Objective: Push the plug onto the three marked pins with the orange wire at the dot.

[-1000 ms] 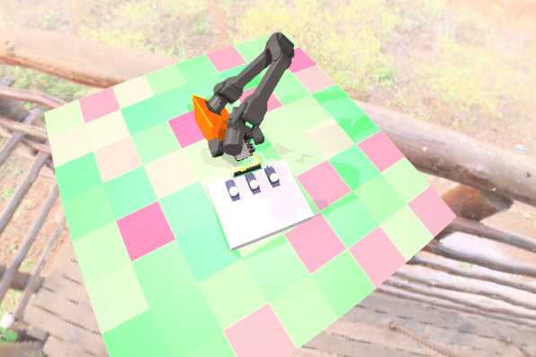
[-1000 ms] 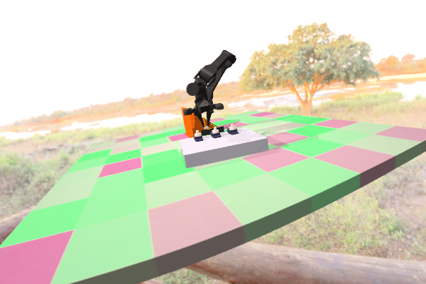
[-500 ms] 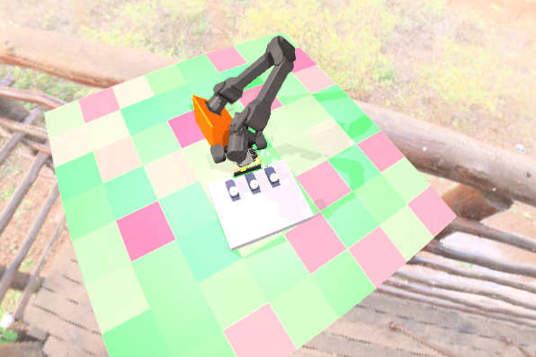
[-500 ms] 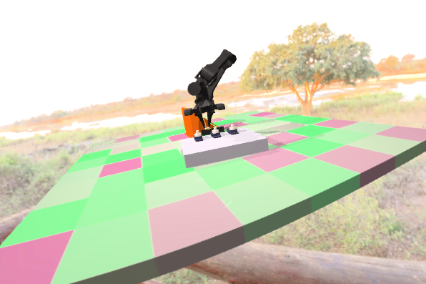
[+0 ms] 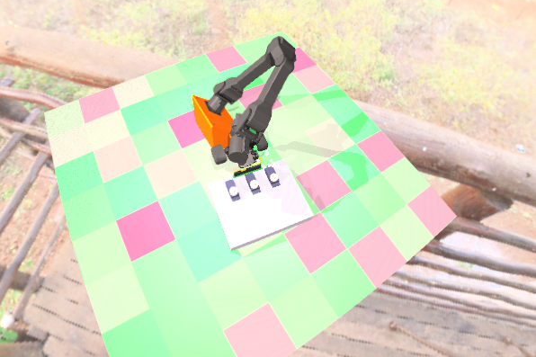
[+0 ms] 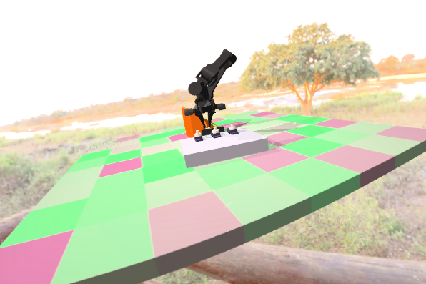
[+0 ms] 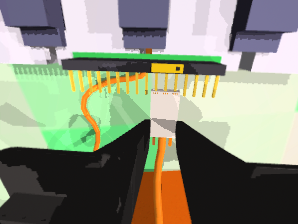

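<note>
My gripper [image 5: 247,164] [image 6: 207,127] [image 7: 163,125] is shut on the white plug [image 7: 164,107], one finger on each side. The orange lead [image 7: 158,175] runs back from the plug. The dark pin strip [image 7: 110,65] [image 5: 240,174] lies ahead, its pins pointing toward the plug. The yellow band [image 7: 160,68] has its dark dot at the right end in the wrist view. The plug looks square to the row and in line with the banded pins, its front edge at their tips. The wrist view does not show whether the tips are inside. The hole order is not readable.
The white holder [image 5: 265,219] [image 6: 225,154] carries three dark blue servos [image 5: 272,177] [image 6: 198,137] [image 7: 144,20] just beyond the strip. An orange block [image 5: 216,127] [image 6: 192,124] stands behind the gripper. A loose orange wire [image 7: 86,100] curves left of the plug, below the pins.
</note>
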`<state>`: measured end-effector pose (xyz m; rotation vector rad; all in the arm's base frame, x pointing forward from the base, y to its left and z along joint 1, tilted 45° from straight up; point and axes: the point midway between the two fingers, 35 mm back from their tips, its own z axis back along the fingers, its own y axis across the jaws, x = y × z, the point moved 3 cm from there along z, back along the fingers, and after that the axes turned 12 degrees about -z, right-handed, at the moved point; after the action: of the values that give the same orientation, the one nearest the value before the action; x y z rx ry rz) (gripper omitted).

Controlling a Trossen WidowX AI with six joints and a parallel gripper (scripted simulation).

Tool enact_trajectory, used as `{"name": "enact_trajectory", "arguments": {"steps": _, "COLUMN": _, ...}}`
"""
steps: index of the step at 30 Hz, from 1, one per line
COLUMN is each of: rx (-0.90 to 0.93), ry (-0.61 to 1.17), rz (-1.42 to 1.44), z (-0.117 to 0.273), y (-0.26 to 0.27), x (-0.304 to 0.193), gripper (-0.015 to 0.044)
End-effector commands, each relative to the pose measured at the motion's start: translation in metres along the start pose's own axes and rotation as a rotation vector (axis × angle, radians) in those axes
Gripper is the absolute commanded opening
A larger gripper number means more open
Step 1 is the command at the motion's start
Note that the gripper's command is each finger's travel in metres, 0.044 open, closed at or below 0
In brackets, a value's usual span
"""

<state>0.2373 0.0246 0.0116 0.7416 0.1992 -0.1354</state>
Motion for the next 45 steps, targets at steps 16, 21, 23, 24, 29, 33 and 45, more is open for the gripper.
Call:
{"name": "enact_trajectory", "arguments": {"steps": 16, "rx": 0.003, "ry": 0.000, "rz": -0.004, "z": 0.000, "y": 0.000, "x": 0.013, "gripper": 0.0000}}
{"name": "enact_trajectory", "arguments": {"steps": 21, "rx": 0.003, "ry": 0.001, "rz": -0.004, "z": -0.003, "y": 0.003, "x": 0.013, "gripper": 0.0053}}
{"name": "enact_trajectory", "arguments": {"steps": 23, "rx": 0.003, "ry": 0.001, "rz": -0.004, "z": -0.003, "y": 0.003, "x": 0.013, "gripper": 0.0105}}
{"name": "enact_trajectory", "arguments": {"steps": 24, "rx": 0.003, "ry": 0.001, "rz": -0.004, "z": -0.003, "y": 0.003, "x": 0.013, "gripper": 0.0131}}
{"name": "enact_trajectory", "arguments": {"steps": 29, "rx": 0.002, "ry": 0.000, "rz": -0.004, "z": 0.005, "y": 0.002, "x": 0.014, "gripper": 0.0262}}
{"name": "enact_trajectory", "arguments": {"steps": 33, "rx": 0.000, "ry": -0.001, "rz": -0.004, "z": 0.041, "y": 0.002, "x": 0.014, "gripper": 0.0367}}
{"name": "enact_trajectory", "arguments": {"steps": 45, "rx": 0.000, "ry": 0.000, "rz": -0.004, "z": 0.057, "y": 0.002, "x": 0.013, "gripper": 0.0440}}
